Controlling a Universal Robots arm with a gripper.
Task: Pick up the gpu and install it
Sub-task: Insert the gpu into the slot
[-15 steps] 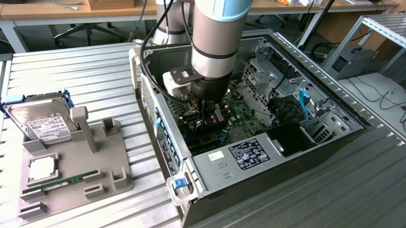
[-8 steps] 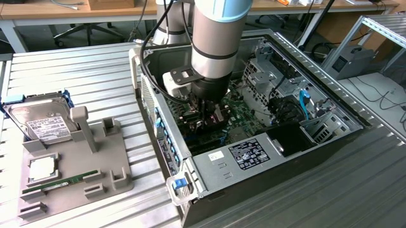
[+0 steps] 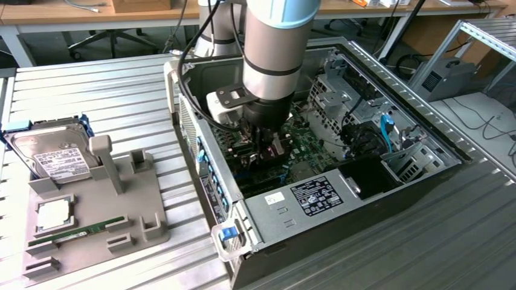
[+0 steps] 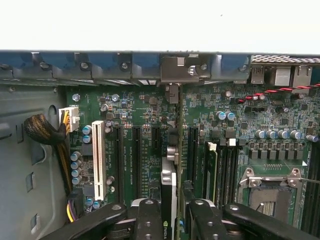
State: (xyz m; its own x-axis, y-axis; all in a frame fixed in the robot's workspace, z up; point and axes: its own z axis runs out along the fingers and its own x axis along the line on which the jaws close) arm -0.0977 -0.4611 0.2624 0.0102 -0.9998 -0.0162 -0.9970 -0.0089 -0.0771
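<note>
The gpu (image 4: 170, 182) is held edge-on and upright over the motherboard (image 4: 145, 105), in line with the gap between two of the motherboard's long black slots (image 4: 136, 160). It is clamped between the fingers (image 4: 148, 220) of the pincer (image 4: 173, 215), which is closed on the card's two faces, so the card sits squarely within the grip. The card is judged stiff and fairly light but fragile; it is best taken by the flat faces or cooler body, never by the contact edge. Whether it is seated on the motherboard cannot be told.

1 gpu (image 4: 170, 187), 1 hard drive (image 3: 52, 158)
</note>
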